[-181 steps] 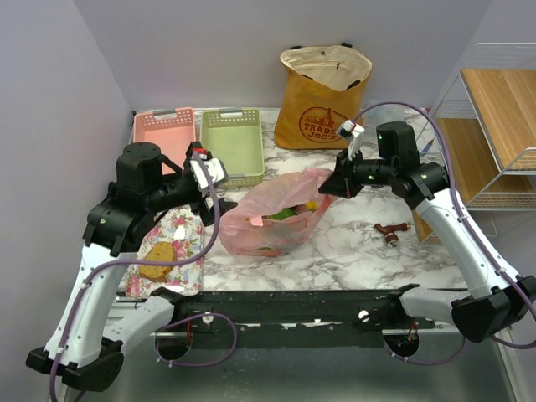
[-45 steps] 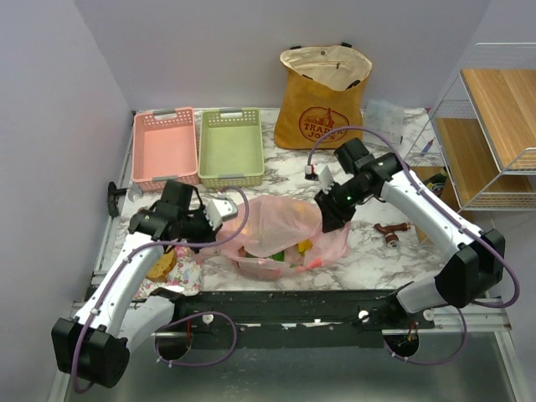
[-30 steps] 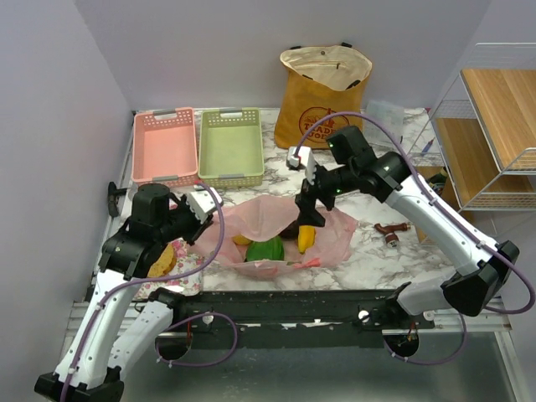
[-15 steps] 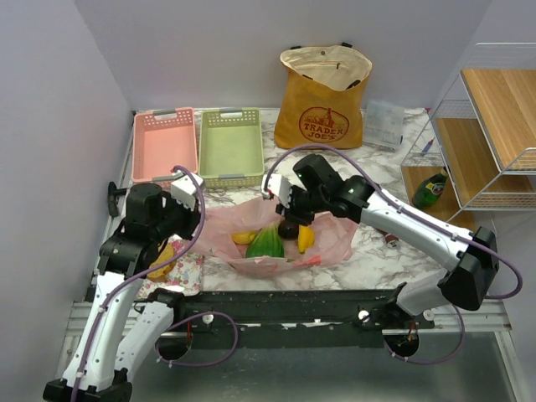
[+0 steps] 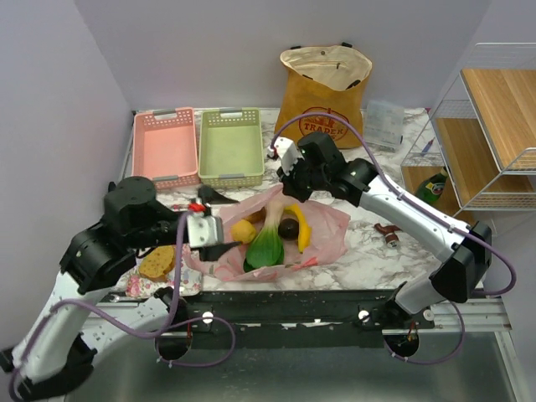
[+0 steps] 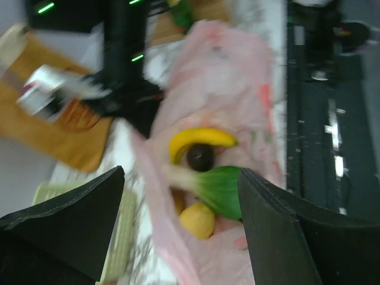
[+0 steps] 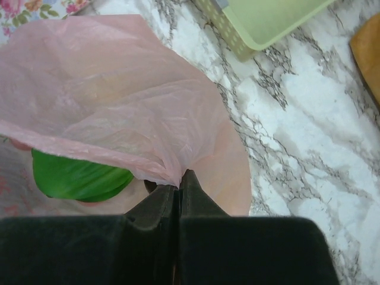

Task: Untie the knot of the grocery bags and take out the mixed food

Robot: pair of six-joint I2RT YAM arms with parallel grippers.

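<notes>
The pink grocery bag [image 5: 322, 236] lies open mid-table, and the yellow Trader Joe's tote [image 5: 322, 100] stands at the back. Inside the pink bag I see a green-and-white leek [image 5: 266, 246], a lemon [image 5: 244, 231], a banana [image 5: 300, 228] and a dark round fruit [image 5: 288, 228]. My right gripper [image 5: 289, 191] is shut on the bag's far rim, and the film [image 7: 119, 89] bunches at its closed tips [image 7: 179, 185]. My left gripper [image 5: 223, 226] hangs open at the bag's left edge with nothing between its fingers [image 6: 181, 231]. Its view is blurred but shows the leek [image 6: 222, 190], lemon [image 6: 198, 219] and banana [image 6: 199, 139].
A pink basket [image 5: 164, 146] and a green basket [image 5: 232, 146] sit at the back left. A bread slice [image 5: 157, 262] rests on a floral cloth at the near left. A wire shelf [image 5: 494, 126], a green bottle [image 5: 431, 186] and a small brown object [image 5: 391, 232] are at the right.
My right gripper has moved from over the food to the bag's far rim and shut on the film. My left gripper has stayed open and swung in at the bag's left edge.
</notes>
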